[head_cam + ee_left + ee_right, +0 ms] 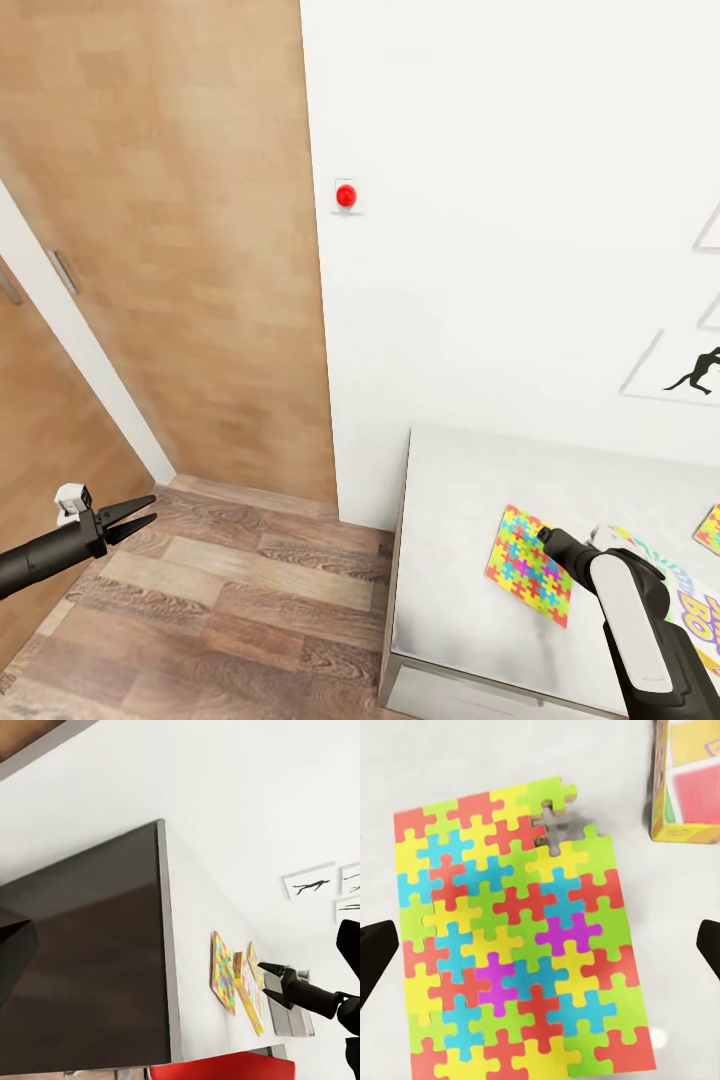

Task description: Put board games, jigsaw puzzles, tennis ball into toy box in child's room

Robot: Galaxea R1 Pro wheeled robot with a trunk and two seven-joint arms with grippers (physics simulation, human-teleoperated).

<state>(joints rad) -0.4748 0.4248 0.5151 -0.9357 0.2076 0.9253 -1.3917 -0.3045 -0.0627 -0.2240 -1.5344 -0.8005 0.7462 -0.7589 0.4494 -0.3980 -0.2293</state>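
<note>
Right gripper (540, 952) hangs above a jigsaw puzzle (521, 937), fingers spread wide to either side of the sheet, nothing pinched. In the head view the right arm (635, 620) covers part of the table (450, 600) and hides its own fingertips; the same puzzle (528, 562) lies flat just beside the arm's end.

Right wrist view gives detail the head view lacks: one piece missing near a corner of the puzzle, and a yellow-edged board game box (686, 780) lying close by, apart from the puzzle.

Head view: white board game box (690, 600) partly behind the right arm, second puzzle (709, 530) cut off at the frame edge.

Left gripper (130, 520) is out over the wood floor (220, 610), well apart from the table, tips spread wide, holding nothing.

Left wrist view looks along a dark cabinet side (82, 960) towards the tabletop, with the right gripper (268, 981) open over the puzzle (222, 971) and a red object (225, 1069) low down, too cropped to identify.

Farther back: wood-panel doors (170, 230), white wall (520, 200) with a red button (346, 196), and athlete silhouette pictures (690, 372).
</note>
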